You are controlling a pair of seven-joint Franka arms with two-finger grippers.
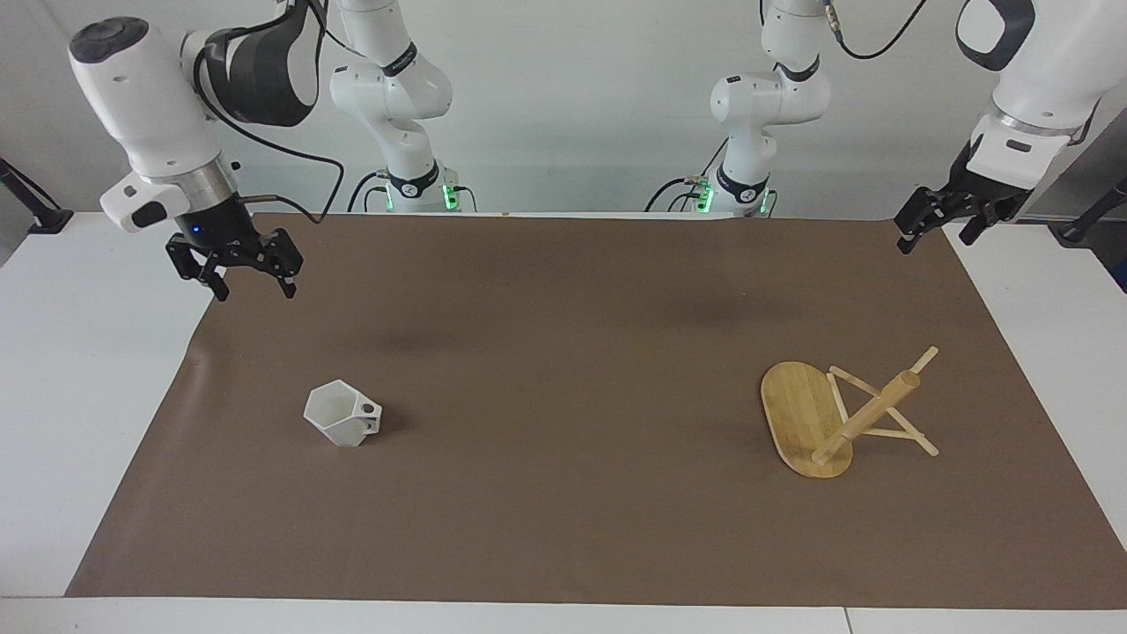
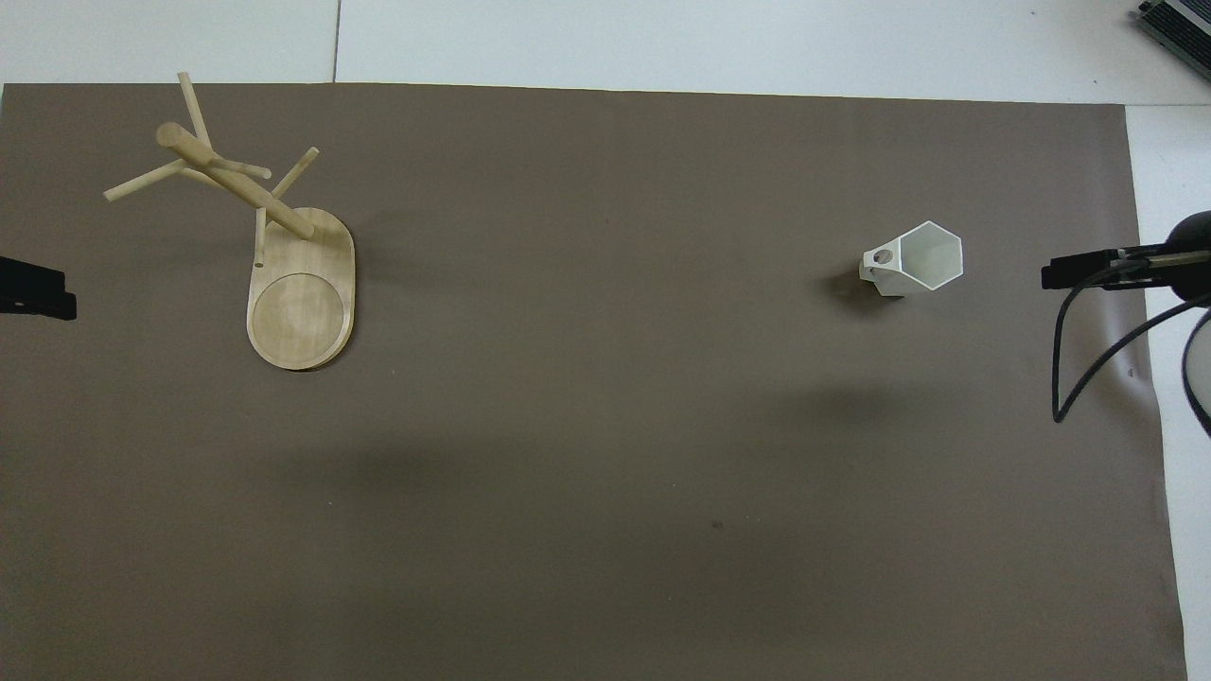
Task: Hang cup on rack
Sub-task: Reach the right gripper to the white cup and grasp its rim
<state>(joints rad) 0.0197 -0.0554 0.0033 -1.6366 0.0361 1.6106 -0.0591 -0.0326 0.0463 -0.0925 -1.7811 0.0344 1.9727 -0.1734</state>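
Brown-papered surface (image 1: 563, 528) | small white faceted cup (image 1: 342, 414) upright, right arm's end | light bamboo rack (image 1: 836, 418) standing, left arm's end | right gripper (image 1: 236, 264) — open, empty | left gripper (image 1: 946, 222) — open, empty, waiting.

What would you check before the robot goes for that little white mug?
1. Cup upright on the brown mat, nothing touching it: ok.
2. Cup handle visible, pointing toward the rack's end of the table: ok.
3. Right gripper open, nothing in it, over the mat's edge: ok.
4. Rack standing on its base, pegs bare: ok.
5. Left gripper waiting over the mat's corner: ok.
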